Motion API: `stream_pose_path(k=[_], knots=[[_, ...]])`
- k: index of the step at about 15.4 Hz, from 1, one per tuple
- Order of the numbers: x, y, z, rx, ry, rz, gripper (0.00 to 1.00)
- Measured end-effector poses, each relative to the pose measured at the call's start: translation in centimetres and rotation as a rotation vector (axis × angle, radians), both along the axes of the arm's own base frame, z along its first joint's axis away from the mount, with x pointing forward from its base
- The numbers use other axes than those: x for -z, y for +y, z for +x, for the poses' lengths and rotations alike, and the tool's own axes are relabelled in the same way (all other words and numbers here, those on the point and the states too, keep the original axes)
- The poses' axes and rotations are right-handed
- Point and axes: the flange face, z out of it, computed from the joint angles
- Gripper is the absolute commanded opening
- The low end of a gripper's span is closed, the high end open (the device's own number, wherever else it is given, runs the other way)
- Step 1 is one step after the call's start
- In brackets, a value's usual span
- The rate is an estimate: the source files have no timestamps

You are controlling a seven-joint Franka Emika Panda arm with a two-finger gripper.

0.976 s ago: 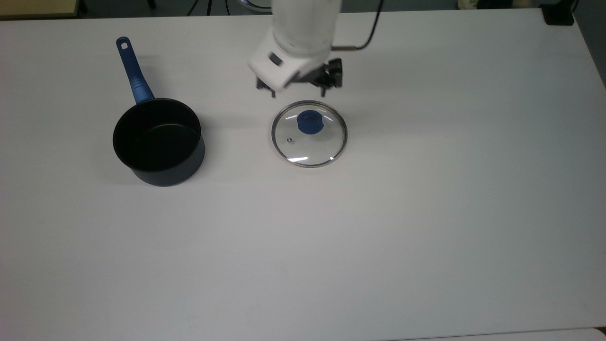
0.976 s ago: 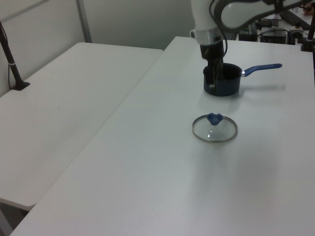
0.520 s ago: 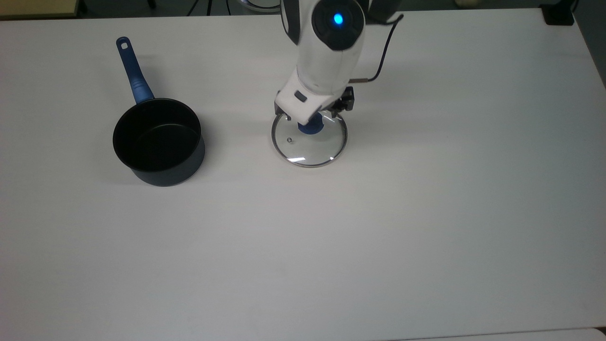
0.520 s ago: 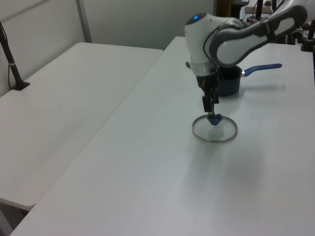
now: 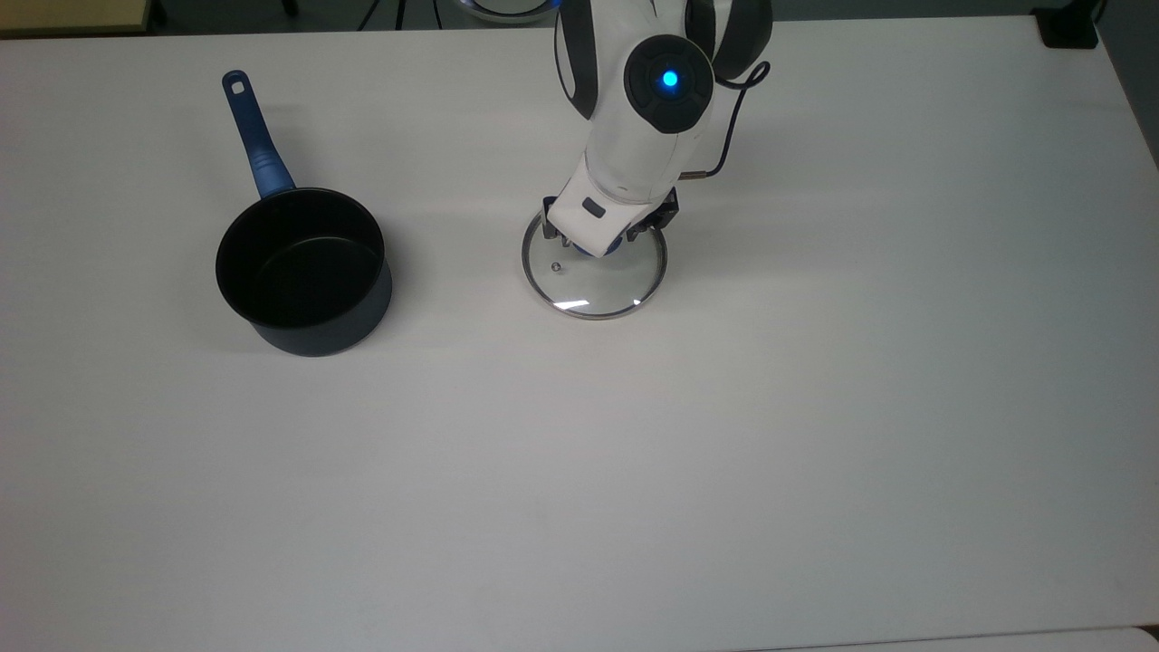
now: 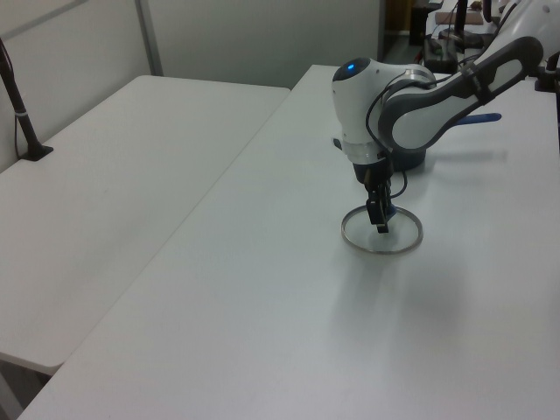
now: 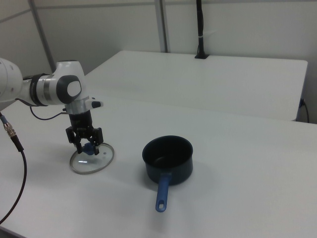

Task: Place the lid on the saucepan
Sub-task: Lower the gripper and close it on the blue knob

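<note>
The lid [image 5: 593, 272] lies flat on the white tabletop [image 5: 724, 435], near the middle of the far edge as the top view shows it. The saucepan [image 5: 303, 270] stands well apart from it, toward the top view's left, with its long handle pointing to the far left corner. The pan is empty and open.

The gripper [image 7: 87, 144] is low over the lid, and in the right view its fingers [image 7: 78, 142] stand open on both sides of the blue knob [image 7: 88, 148]. They do not seem to press it yet.

I judge that the step in hand is to take the knob. To do this well, the fingers should go down until the pads are on the sides of the knob, below its widest part, and not touch the glass. The knob should sit in the centre between them before they close, so the lid does not slide or turn on the smooth tabletop. After a firm grip, the lid should rise straight up and stay level, because a glass disc held by one small point can swing easily.
</note>
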Motion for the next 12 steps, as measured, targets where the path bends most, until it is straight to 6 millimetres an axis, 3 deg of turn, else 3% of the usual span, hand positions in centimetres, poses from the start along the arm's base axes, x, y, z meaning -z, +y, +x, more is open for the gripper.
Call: stream_pose_path(k=[12], knots=[[-1.9,-0.4,0.7,0.009,-0.037,0.009,0.49]])
